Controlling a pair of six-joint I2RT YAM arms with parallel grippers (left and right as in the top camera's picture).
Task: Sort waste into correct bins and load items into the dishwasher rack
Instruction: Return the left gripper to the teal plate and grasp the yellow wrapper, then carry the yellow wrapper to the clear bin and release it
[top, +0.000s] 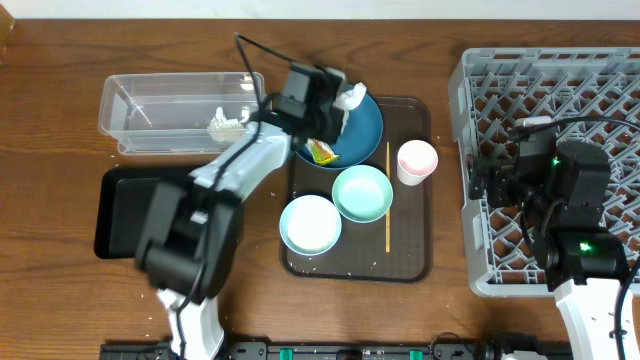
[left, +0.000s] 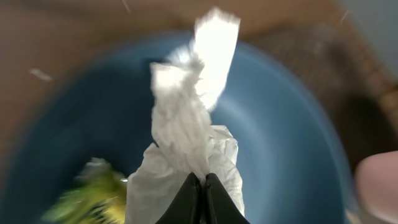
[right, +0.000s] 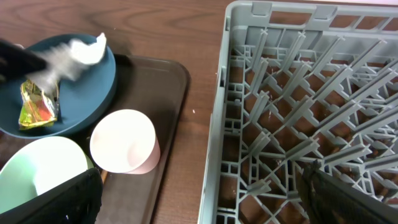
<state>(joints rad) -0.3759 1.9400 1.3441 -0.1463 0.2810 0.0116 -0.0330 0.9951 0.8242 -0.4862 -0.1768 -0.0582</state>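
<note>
L wrist view is smeared by blur. The wrapper (left: 93, 194) is just a yellow-green smudge at 7 o'clk, and the cup (left: 380, 186) is a pink sliver cut off at 4 o'clk. Overhead, the L arm hides the 9 o'clk side of the dark blue plate (top: 362, 135). In R wrist view the mint-green bowl (right: 37, 174) is cut by the bottom edge, and the rack (right: 298, 93) runs out of frame at 3 o'clk. Can't tell if the tissue's low end touches the plate.

Tissue (left: 193, 121): in L wrist view its long axis runs 6 to 12 o'clk, w/ the free end leaning toward 1 o'clk. It's white, crumpled and twisted, narrower at mid-length and broader near the pinch. L pincer (left: 202, 180) is closed tight on its bottom end. Overhead, the tissue sits at the plate's 12 o'clk rim, above the brown tray (top: 415, 250).

The wrapper lies on the plate at approx 8 o'clk. The chopstick (top: 388, 205) lies 12 to 6 o'clk, btwn the mint-green bowl and the cup. The pale bowl (top: 310, 224) is just beside the mint-green one, at its 7 o'clk.

R pincer (right: 208, 196) is spread wide, holding nothing, over the rack's 9 o'clk side.

The clear tub (top: 165, 105) is on the bench (top: 60, 60) at the plate's 9 o'clk, w/ white scraps (top: 226, 125) in its 3 o'clk end. The black tray (top: 118, 215) is at the tub's 6 o'clk.
</note>
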